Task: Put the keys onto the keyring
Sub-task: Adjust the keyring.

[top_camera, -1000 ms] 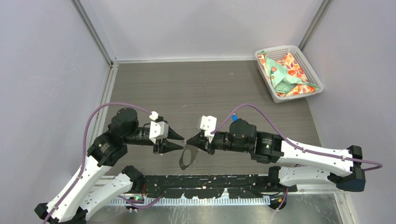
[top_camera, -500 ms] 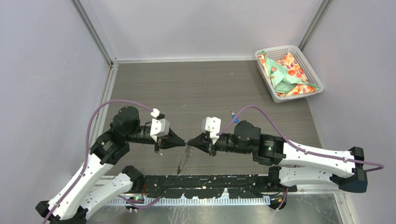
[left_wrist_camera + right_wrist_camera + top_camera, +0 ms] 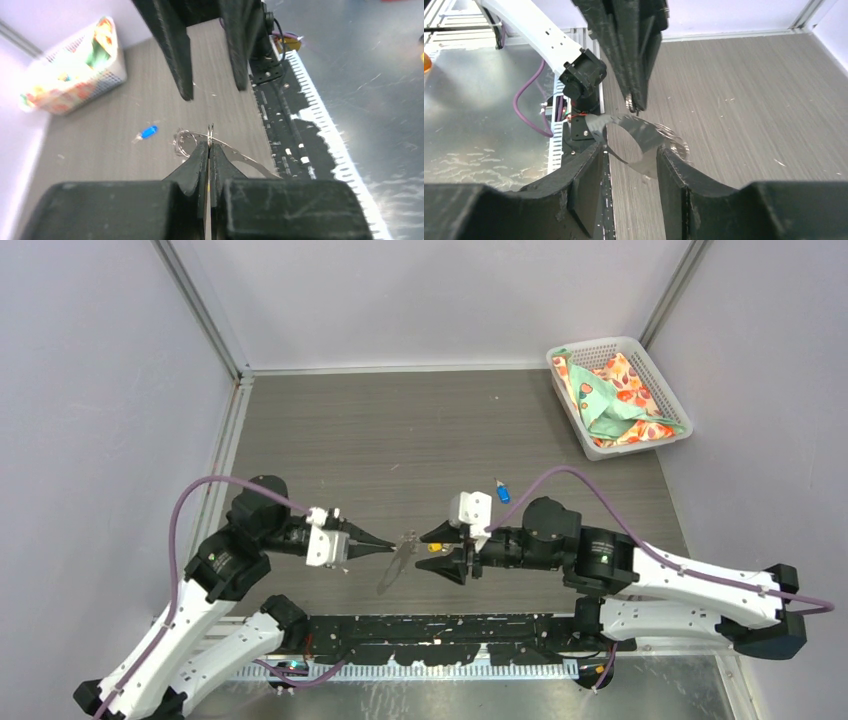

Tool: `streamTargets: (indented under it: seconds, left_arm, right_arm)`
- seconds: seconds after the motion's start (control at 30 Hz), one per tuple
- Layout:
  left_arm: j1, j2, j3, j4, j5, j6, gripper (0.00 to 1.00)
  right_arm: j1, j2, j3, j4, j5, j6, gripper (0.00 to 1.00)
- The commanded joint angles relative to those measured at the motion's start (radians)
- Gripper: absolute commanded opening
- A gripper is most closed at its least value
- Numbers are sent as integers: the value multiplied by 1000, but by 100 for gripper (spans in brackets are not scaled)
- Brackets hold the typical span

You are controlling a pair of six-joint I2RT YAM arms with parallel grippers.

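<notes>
My left gripper (image 3: 390, 548) is shut on the small metal ring of the keyring (image 3: 394, 576), whose grey loop hangs down from the fingertips. In the left wrist view the ring sticks up from the shut gripper (image 3: 210, 145) and the keyring's loop (image 3: 245, 159) curves off to the right. My right gripper (image 3: 420, 552) faces it, open, just right of the keyring and not touching it. Its wrist view shows the keyring's loop (image 3: 644, 132) ahead of the open gripper (image 3: 629, 149). A yellow key head (image 3: 435, 547) shows between the right fingers. The blue key (image 3: 502, 490) (image 3: 146, 132) lies on the table.
A white basket (image 3: 578, 425) holding a patterned cloth stands at the back right corner. The black mounting rail (image 3: 450, 625) runs along the near edge between the arm bases. Metal frame posts and grey walls bound the table.
My left gripper closed on the keyring's metal ring. The right gripper let go, opened and drew back to the right. The yellow key head came into sight.
</notes>
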Motion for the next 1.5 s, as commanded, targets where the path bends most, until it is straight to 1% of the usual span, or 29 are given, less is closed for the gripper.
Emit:
streamTargets:
  seconds: [0.0, 0.13, 0.2, 0.27, 0.5, 0.57, 0.67, 0.87, 0.93, 1.07, 1.13, 1.17, 1.23, 1.3, 1.33, 1.4, 1.47]
  left_arm:
    - [-4, -45, -2, -30, 77, 394, 0]
    - [-4, -49, 12, -102, 120, 655, 0]
    - [-4, -41, 32, -149, 143, 743, 0]
    - [-5, -29, 53, -182, 168, 793, 0]
    - [-4, -13, 76, -197, 199, 804, 0]
    - [-4, -11, 76, -196, 203, 804, 0]
    - [-4, -8, 75, -195, 200, 808, 0]
    - [-4, -11, 59, -198, 188, 810, 0]
    - [-4, -3, 59, -198, 181, 769, 0]
    - [-4, 53, 78, -201, 136, 551, 0]
    - [-5, 99, 100, -220, 111, 454, 0]
    - [-5, 124, 116, -237, 101, 414, 0]
    - [-4, 163, 144, -262, 92, 348, 0]
    - [-4, 175, 146, -244, 91, 269, 0]
    - [-4, 172, 142, -221, 89, 221, 0]
    - [-4, 170, 138, -193, 85, 158, 0]
    - [-4, 176, 145, -193, 79, 114, 0]
  right_arm:
    - [1, -82, 82, -92, 64, -46, 49]
    - [2, -115, 108, -149, 120, -76, 52]
    - [2, -127, 113, -162, 136, -81, 54]
    - [3, -134, 112, -165, 167, -84, 56]
    - [3, -109, 124, -168, 153, -100, 57]
    - [2, -90, 130, -170, 116, -107, 57]
    - [2, -72, 141, -178, 101, -117, 56]
    - [2, -82, 133, -190, 174, -107, 58]
    - [2, -80, 141, -190, 169, -104, 59]
    - [2, -27, 182, -195, 154, -101, 59]
    - [1, 27, 228, -220, 97, -102, 57]
    - [1, 60, 256, -241, 77, -103, 55]
    - [2, 131, 311, -295, 47, -106, 47]
    - [2, 176, 355, -343, 21, -111, 37]
    - [3, 190, 367, -356, 13, -112, 33]
    - [1, 198, 368, -354, 2, -113, 33]
    - [1, 194, 357, -338, -13, -111, 37]
